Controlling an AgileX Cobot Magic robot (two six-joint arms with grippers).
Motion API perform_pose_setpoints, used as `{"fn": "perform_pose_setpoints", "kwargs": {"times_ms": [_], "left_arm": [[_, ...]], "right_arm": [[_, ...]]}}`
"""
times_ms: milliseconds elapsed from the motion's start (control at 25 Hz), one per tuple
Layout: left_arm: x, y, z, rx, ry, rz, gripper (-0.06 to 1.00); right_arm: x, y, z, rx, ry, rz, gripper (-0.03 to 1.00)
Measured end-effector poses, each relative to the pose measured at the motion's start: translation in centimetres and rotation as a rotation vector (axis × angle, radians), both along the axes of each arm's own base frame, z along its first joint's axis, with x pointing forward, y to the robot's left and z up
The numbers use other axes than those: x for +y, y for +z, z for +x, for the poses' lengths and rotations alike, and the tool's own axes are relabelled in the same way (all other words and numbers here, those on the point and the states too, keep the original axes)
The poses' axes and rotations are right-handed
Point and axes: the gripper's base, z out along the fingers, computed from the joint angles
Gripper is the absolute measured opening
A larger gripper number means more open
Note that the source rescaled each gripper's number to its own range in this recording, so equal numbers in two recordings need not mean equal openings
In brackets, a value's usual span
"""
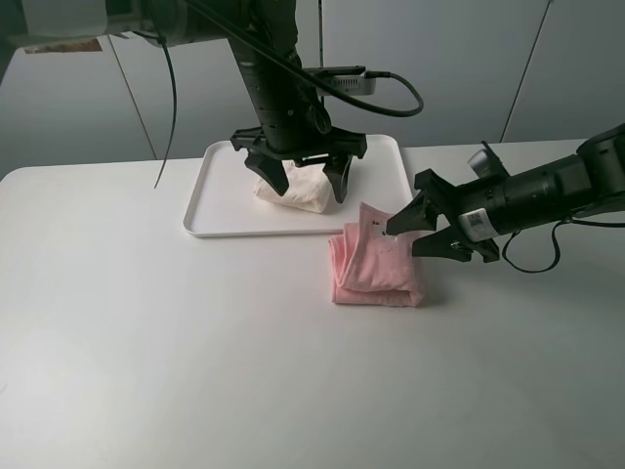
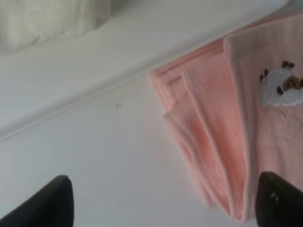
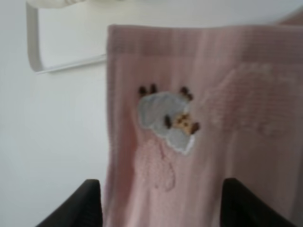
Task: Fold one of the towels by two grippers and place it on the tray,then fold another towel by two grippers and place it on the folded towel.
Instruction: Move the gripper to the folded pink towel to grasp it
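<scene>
The cream towel [image 1: 301, 191] lies bunched and folded on the white tray [image 1: 220, 200]. My left gripper [image 1: 308, 184] hangs just over it, open wide, holding nothing. In the left wrist view its fingertips [image 2: 47, 203] are far apart above bare table and the pink towel, with the cream towel [image 2: 47, 19] at one corner. The pink towel [image 1: 376, 269] lies folded on the table just off the tray's front right corner. My right gripper [image 1: 415, 236] is open at its raised right edge. The right wrist view has the pink towel [image 3: 222, 118] and its sheep patch [image 3: 168, 118] between the spread fingertips [image 3: 90, 203].
The tray's rim [image 3: 33, 47] runs close behind the pink towel. White table [image 1: 195, 371] stretches to the front and left. A black cable [image 1: 168, 107] hangs from the left arm over the table's back left.
</scene>
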Motion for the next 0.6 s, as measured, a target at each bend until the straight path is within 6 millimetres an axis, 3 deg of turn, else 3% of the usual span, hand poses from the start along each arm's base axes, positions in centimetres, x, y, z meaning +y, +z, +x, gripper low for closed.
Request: {"fn": "perform_pose_setpoints", "kwargs": {"times_ms": [360, 600], "left_arm": [[0.0, 0.0, 0.0, -0.004, -0.017, 0.002, 0.99], [0.0, 0.0, 0.0, -0.006, -0.028, 0.003, 0.99]], "right_arm": [[-1.7, -1.0, 0.0, 0.029, 0.023, -0.138, 0.63], [-1.2, -3.3, 0.8, 0.136, 0.053, -0.074, 0.63]]}}
